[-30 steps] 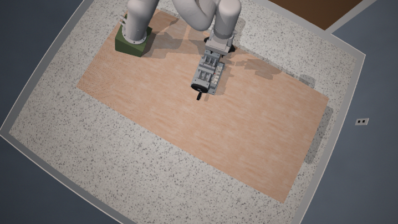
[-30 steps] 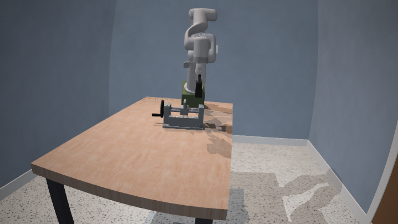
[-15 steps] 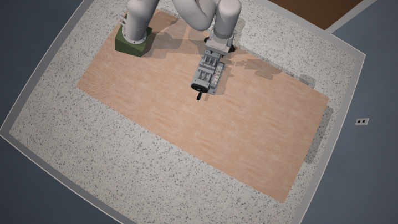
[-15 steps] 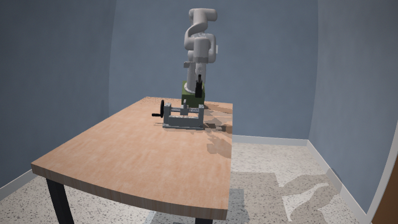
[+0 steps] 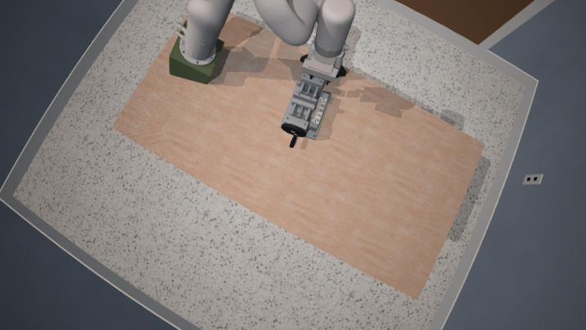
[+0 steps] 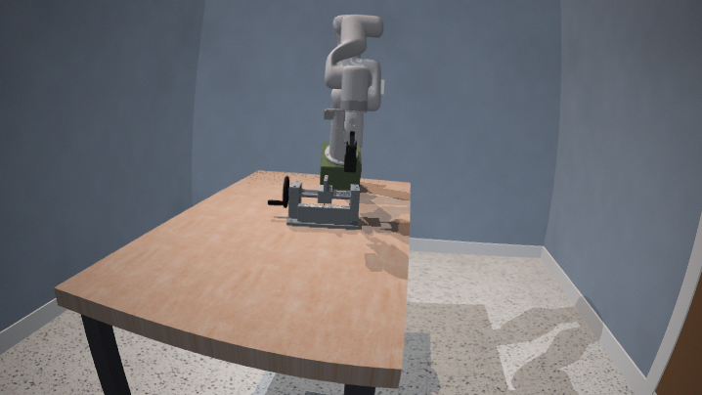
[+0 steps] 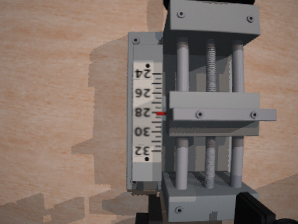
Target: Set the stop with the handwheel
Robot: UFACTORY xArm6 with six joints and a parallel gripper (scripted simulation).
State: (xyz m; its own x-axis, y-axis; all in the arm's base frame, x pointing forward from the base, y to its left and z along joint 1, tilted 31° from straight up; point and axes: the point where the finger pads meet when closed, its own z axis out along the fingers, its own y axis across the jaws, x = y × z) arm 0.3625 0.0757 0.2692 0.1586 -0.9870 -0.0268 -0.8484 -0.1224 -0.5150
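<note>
The grey slide fixture (image 5: 304, 110) (image 6: 324, 212) (image 7: 209, 192) stands on the wooden table (image 5: 368, 185) (image 6: 245, 275). Its black handwheel (image 5: 294, 129) (image 6: 285, 190) with a crank handle (image 5: 292, 141) is at the end away from the arm. The stop carriage (image 6: 325, 189) (image 7: 220, 108) carries a red pointer (image 7: 160, 113), which sits at about 28 on the white scale (image 5: 320, 110) (image 7: 143, 112). My gripper (image 6: 350, 155) is open and empty. It hangs above the fixture's end opposite the handwheel, pointing down, clear of it.
The arm's green base block (image 5: 192, 67) (image 6: 338, 171) stands at the table's back edge, close behind the fixture. The table ends just right of the fixture in the exterior view.
</note>
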